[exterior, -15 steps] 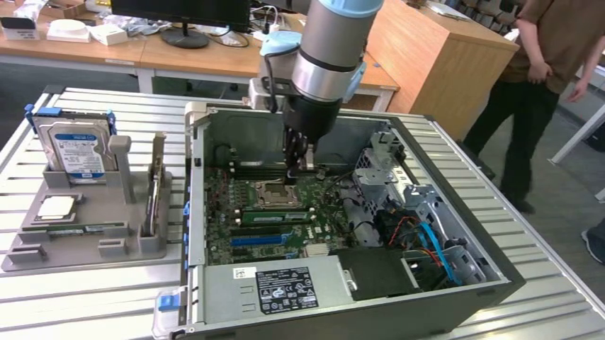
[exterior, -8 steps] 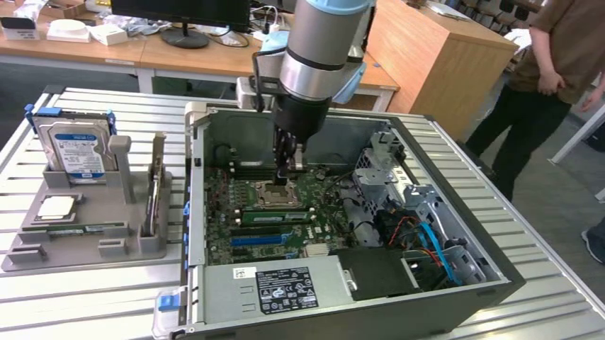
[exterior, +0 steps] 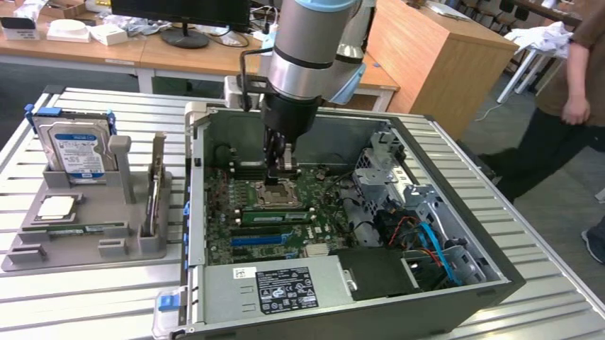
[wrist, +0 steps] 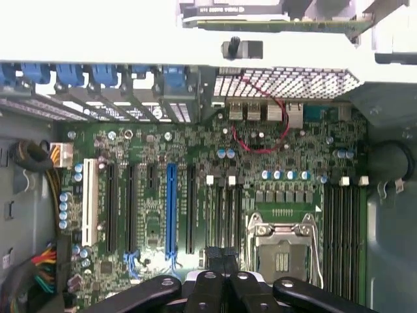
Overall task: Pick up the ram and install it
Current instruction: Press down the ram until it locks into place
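One ram (exterior: pixel 153 190), a thin green stick, stands on its edge in the grey holder (exterior: pixel 85 244) at the exterior view's left, outside the case. The graphics card's long edge runs beyond the case wall in the wrist view. My gripper (exterior: pixel 282 177) hangs low inside the open computer case (exterior: pixel 454 212), just above the motherboard's processor socket (exterior: pixel 280 195). In the wrist view my gripper (wrist: pixel 221 257) is shut, fingers pressed together with nothing between them, next to the socket (wrist: pixel 283 251). A green strip (exterior: pixel 276 216) lies along the slots beside the socket.
A blue-and-white hard drive (exterior: pixel 76 152) and a small silver chip (exterior: pixel 55 207) sit in the holder. Cables and the drive cage (exterior: pixel 397 177) crowd the case at the exterior view's right. A person (exterior: pixel 567 106) stands at the far right beside a wooden cabinet.
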Robot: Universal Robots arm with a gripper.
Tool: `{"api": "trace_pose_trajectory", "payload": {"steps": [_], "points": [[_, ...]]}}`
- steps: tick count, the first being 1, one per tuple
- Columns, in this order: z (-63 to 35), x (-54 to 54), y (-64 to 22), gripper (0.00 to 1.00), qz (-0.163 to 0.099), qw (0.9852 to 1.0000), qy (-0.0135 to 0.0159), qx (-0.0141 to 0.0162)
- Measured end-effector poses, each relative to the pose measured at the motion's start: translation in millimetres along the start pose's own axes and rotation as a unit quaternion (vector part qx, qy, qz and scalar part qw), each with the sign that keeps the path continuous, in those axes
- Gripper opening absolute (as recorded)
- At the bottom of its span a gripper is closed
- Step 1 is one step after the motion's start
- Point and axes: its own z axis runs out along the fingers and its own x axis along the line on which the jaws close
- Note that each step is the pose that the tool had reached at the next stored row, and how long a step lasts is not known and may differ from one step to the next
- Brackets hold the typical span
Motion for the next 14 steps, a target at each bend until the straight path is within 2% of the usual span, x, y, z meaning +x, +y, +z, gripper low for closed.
{"api": "trace_pose_trajectory", "payload": {"steps": [9, 14], "points": [[0.5, 0.0, 15.0, 0.10, 0.000, 1.0000, 0.0000, 0.0000], [0.5, 0.0, 16.0, 0.10, 0.000, 1.0000, 0.0000, 0.0000]]}}
